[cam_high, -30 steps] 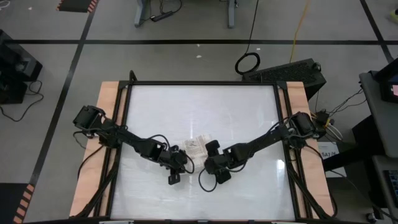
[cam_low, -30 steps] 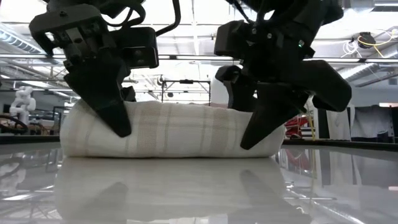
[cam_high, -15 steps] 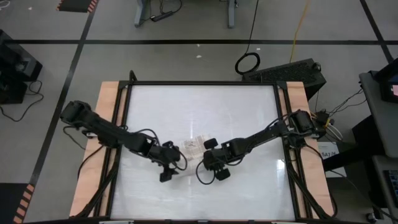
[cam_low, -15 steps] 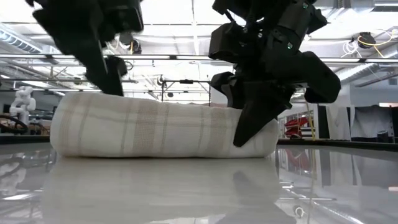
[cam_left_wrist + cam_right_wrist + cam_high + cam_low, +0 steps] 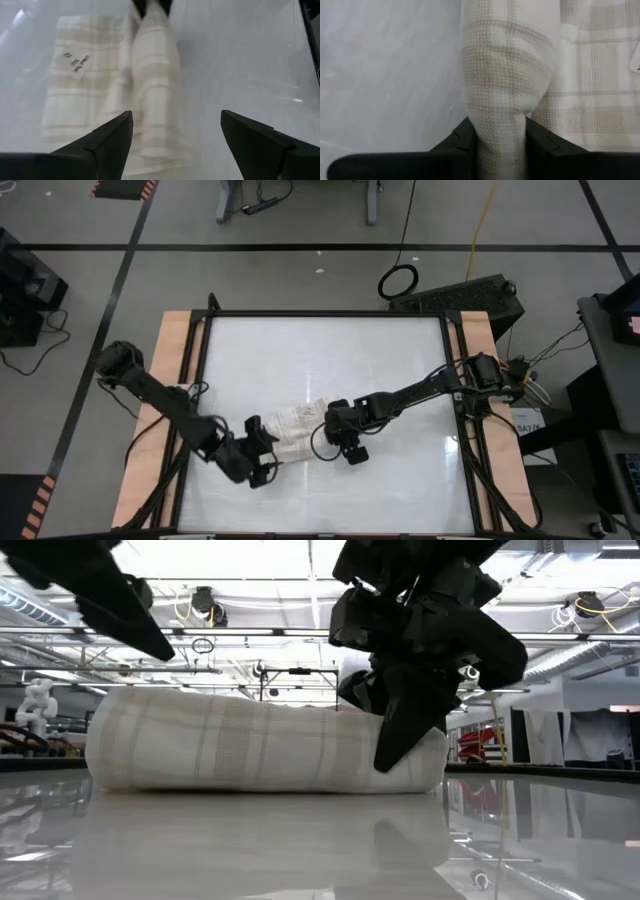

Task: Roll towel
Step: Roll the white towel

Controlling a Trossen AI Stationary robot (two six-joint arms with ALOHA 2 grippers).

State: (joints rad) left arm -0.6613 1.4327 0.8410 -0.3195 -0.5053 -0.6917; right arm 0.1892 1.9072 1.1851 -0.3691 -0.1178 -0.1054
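Note:
The plaid towel [image 5: 295, 423] lies near the table's middle, partly rolled. In the left wrist view its roll [image 5: 155, 75] lies beside the flat unrolled part [image 5: 75, 100], which bears a small tag [image 5: 75, 61]. My right gripper [image 5: 335, 427] is shut on the roll's right end and also shows in the low view [image 5: 400, 740]. My left gripper [image 5: 262, 458] is open and empty, raised just off the towel's left end toward the near-left; its fingers [image 5: 175, 117] stand wide apart. My right gripper pinches the roll's right end [image 5: 500, 135] between its two fingers [image 5: 462, 142]. The fingers come from the table's right, slanting down, and lie along the roll. The roll rests on the table [image 5: 300, 840], and its end is squeezed narrow between the fingers.
The glossy white table top [image 5: 320, 350] has a black frame and wooden side rails [image 5: 170, 340]. Bare surface lies all around the towel. Cables and a black box [image 5: 470, 295] lie on the floor beyond the far right corner.
My left gripper has come off the towel's left end, risen and drawn back toward the table's near-left. My right gripper has stayed shut on the roll's right end and shifted a little toward the left. The towel stays rolled on the table.

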